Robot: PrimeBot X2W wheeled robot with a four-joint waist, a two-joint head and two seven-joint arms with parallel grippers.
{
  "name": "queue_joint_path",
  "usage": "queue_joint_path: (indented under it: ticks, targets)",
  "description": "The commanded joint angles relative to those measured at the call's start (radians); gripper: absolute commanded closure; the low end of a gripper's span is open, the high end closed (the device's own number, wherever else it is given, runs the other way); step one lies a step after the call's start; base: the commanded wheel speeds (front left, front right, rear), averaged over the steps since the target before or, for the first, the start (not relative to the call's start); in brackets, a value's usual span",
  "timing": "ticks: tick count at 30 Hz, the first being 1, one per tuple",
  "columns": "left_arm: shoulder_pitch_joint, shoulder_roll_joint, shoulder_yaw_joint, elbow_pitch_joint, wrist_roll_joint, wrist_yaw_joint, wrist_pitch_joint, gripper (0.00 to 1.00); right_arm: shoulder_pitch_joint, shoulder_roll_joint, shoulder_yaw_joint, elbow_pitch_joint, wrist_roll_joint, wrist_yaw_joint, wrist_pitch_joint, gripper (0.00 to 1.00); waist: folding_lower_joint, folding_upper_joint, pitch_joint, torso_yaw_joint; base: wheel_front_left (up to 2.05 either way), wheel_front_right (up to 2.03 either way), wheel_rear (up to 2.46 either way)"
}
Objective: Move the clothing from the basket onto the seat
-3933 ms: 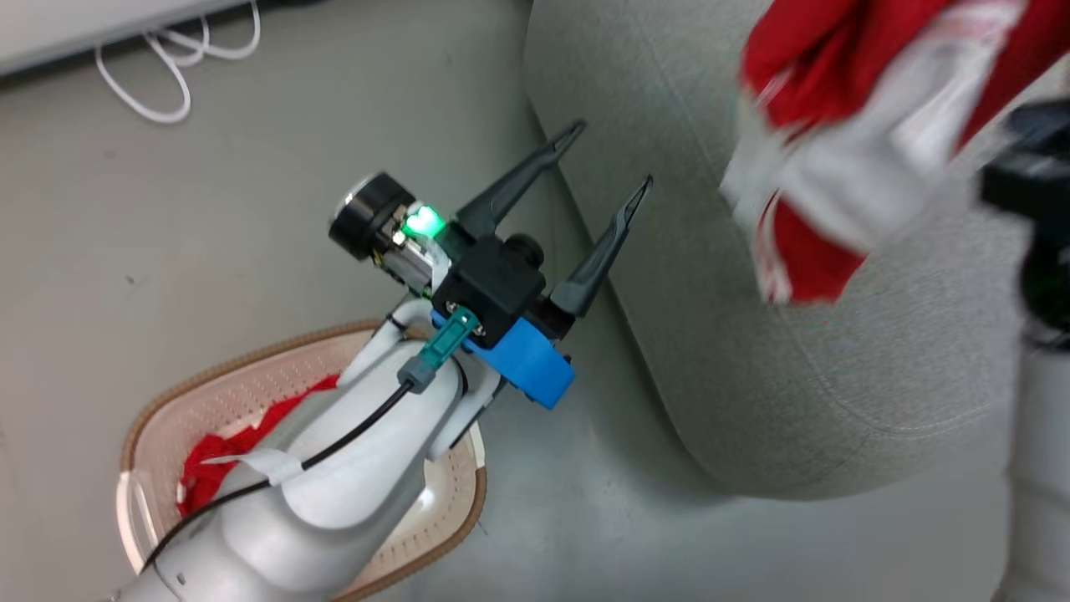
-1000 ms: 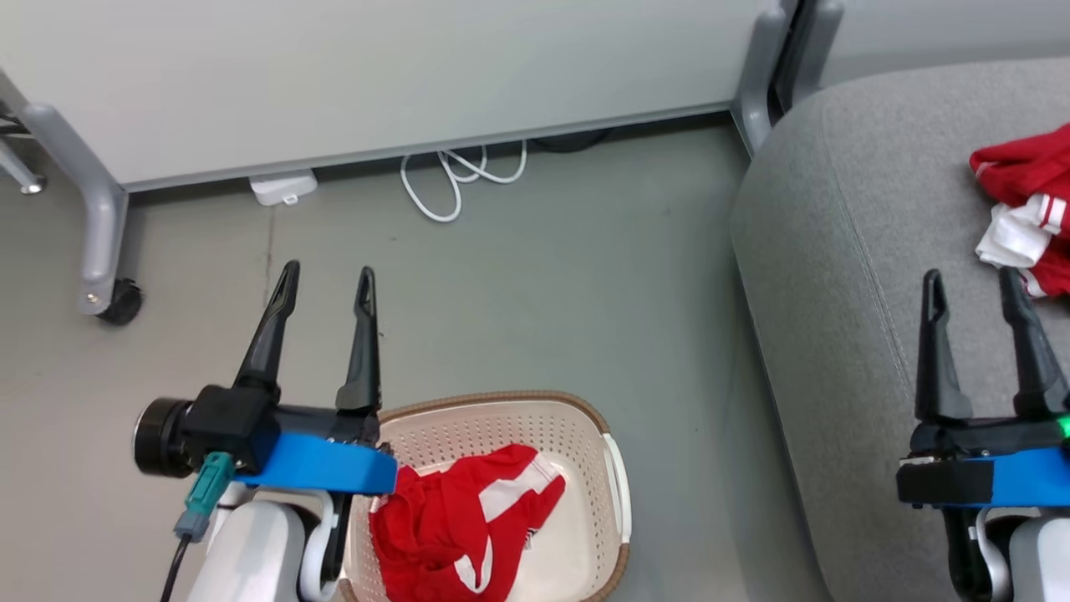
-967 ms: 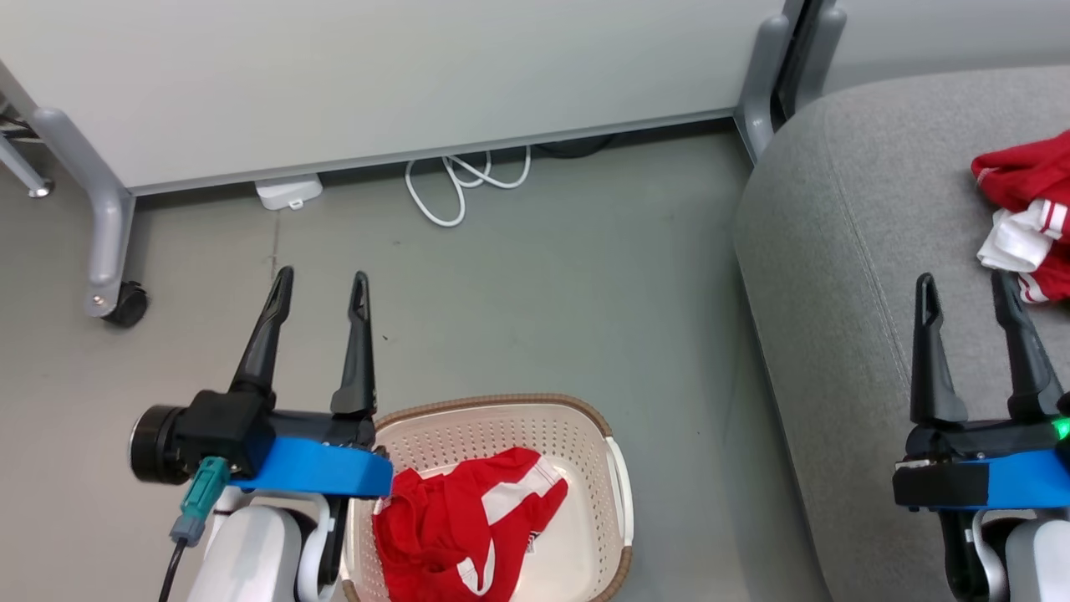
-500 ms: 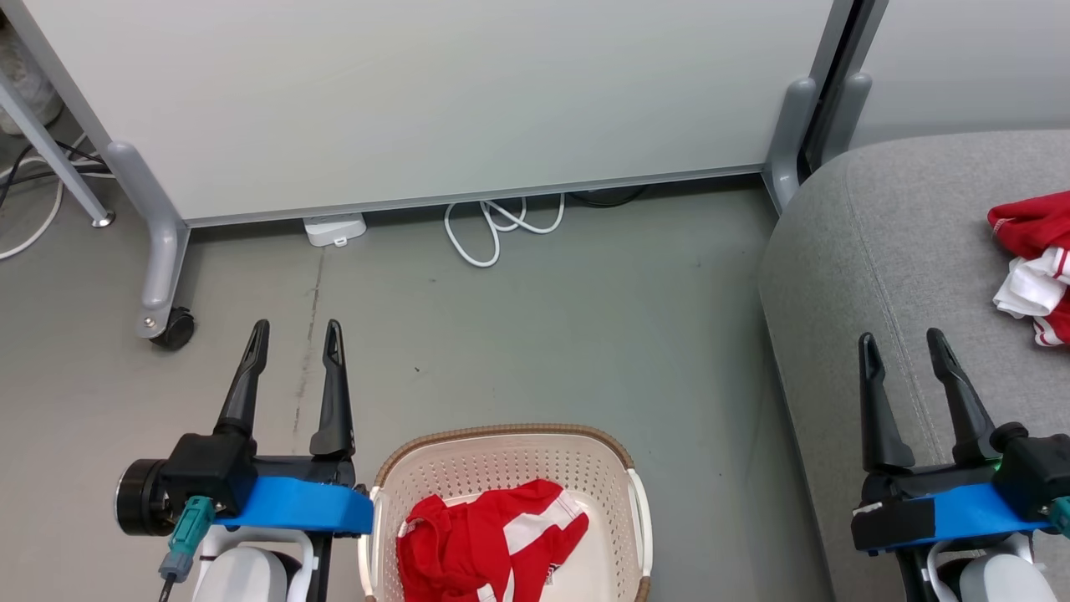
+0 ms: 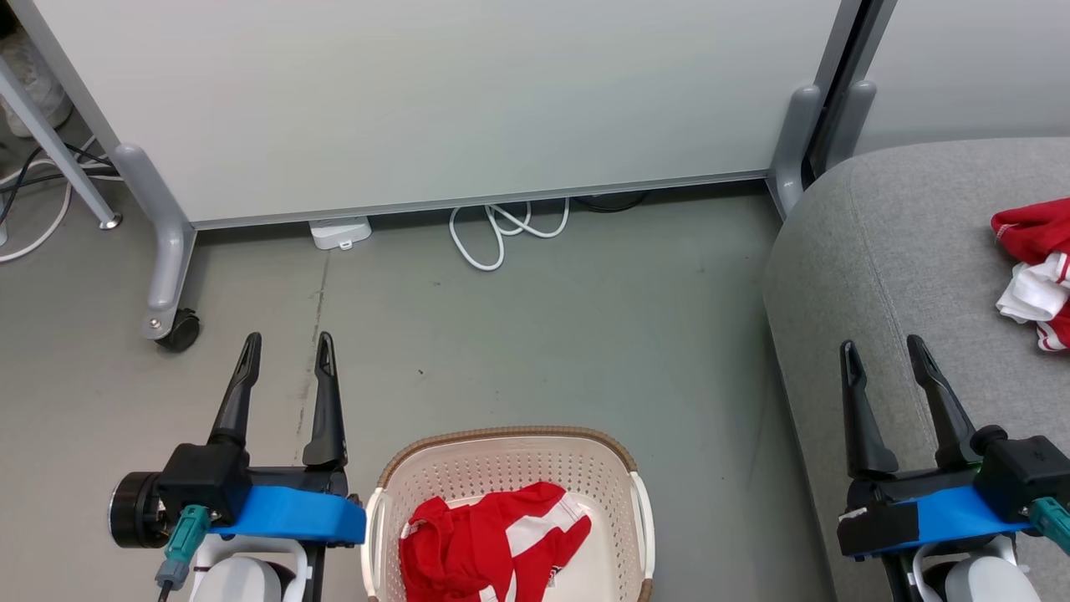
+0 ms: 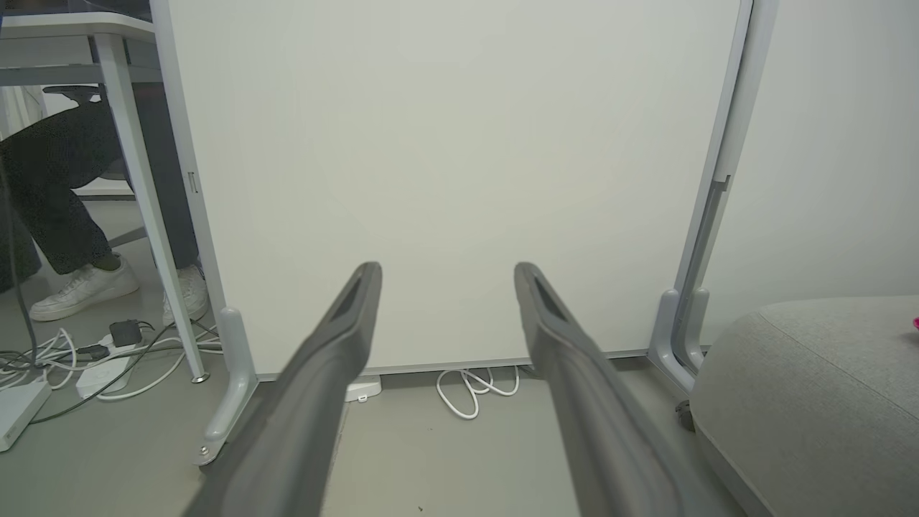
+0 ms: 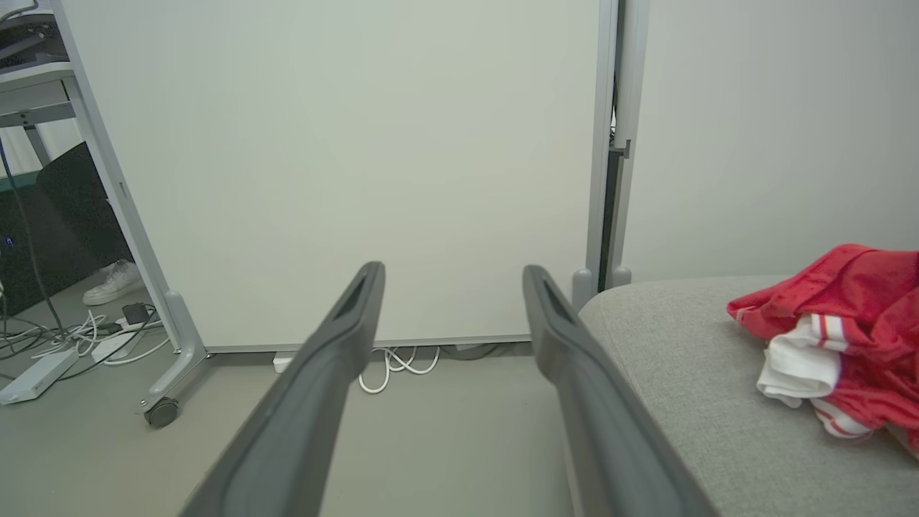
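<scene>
The left claw (image 5: 287, 339) hovers over the grey floor (image 5: 585, 334) just left of the basket (image 5: 506, 436), its two dark fingers apart and holding nothing. The right claw (image 5: 882, 343) hangs over the near left edge of the seat (image 5: 903, 251), fingers likewise spread and empty. One red garment (image 5: 489, 543) with white stripes lies crumpled inside the basket, which stands on the floor between the two arms, apart from the seat. A second red garment (image 5: 1036, 272) with white trim lies bunched on the seat, beyond and to the right of the right claw and not touching it; the head view's edge cuts it off, so its full spread is hard to judge. A white partition (image 5: 460, 100) stands behind, with a coiled white cable (image 5: 501, 238) on the floor at its foot.
</scene>
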State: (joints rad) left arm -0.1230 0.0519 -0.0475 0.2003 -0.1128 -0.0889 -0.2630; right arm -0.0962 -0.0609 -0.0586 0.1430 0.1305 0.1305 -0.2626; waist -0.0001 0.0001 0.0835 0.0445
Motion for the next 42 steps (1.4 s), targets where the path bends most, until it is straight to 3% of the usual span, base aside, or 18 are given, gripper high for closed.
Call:
queue_joint_path:
  ticks: [1,13,22,33,42]
  targets:
    - [0.008,-0.002,0.003,0.003,0.003,-0.002,-0.003,0.0,-0.001,0.004,0.002,0.003,-0.007,0.001,-0.003,0.0,0.0001,-0.0001,0.001,-0.002,0.0,0.0,0.0]
    - [-0.026,-0.002,-0.017,0.03,0.009,-0.011,-0.003,0.0,-0.01,0.006,0.001,0.007,-0.007,0.001,-0.003,0.0,0.0001,-0.0001,0.006,-0.009,0.0,0.0,0.0]
    - [-0.151,0.025,-0.103,0.196,0.046,-0.037,-0.002,0.0,-0.063,-0.009,0.006,-0.014,-0.005,0.001,-0.003,0.0,0.0001,-0.0001,0.068,-0.033,0.0,0.0,0.0]
    - [-0.369,0.099,-0.409,0.485,-0.008,-0.041,-0.003,0.0,-0.15,-0.018,0.018,-0.047,-0.003,0.001,-0.003,0.0,0.0001,-0.0001,0.24,-0.092,0.0,0.0,0.0]
    - [-0.525,0.106,-0.705,0.747,-0.092,-0.041,0.006,0.0,-0.231,-0.018,0.039,-0.071,0.002,0.001,-0.003,0.0,0.0001,-0.0001,0.378,-0.136,0.0,0.0,0.0]
